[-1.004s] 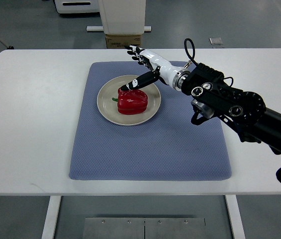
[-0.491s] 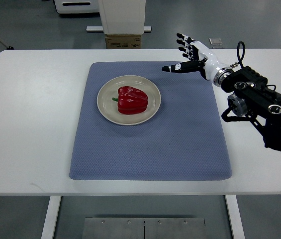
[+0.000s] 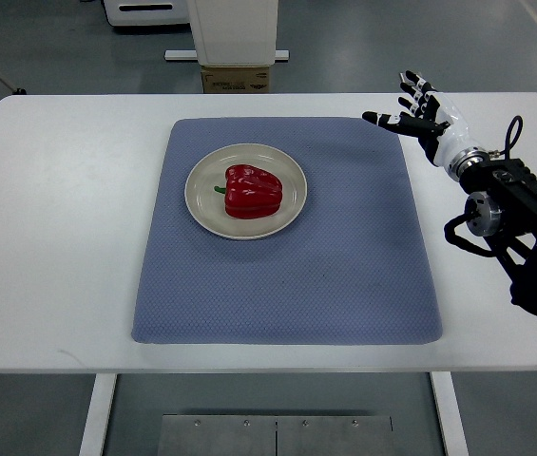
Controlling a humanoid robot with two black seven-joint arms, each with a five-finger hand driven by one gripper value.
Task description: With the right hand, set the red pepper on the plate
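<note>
1. The pepper [image 3: 253, 191] is sitting on the plate [image 3: 201, 207], roughly in the middle, red and glossy with its little green stem poking out to the picture's left.
2. The plate is a cream round one, parked on the upper left part of the mat [image 3: 335, 275], which is a blue-grey textured pad covering the middle of the table [image 3: 59, 237].
3. The right hand [image 3: 422, 106] is off near the mat's top right corner, well apart from the plate and pepper. Fingers are spread out and it's holding nothing, thumb sticking out toward the picture's left over the mat's corner.
4. It's a white hand with dark fingertips, and the black arm behind it runs down along the right side of the table to the picture's right edge, with a cable loop showing near the wrist.
5. Nothing is touching the pepper, it's just resting there on its own.
6. No left arm anywhere in the shot.
7. Background stuff: a white machine base [image 3: 235, 28] and a cardboard box [image 3: 237, 78] on the floor past the table's far edge, plus a small flat thing [image 3: 414, 77] on the floor further right that I can't make out.
</note>
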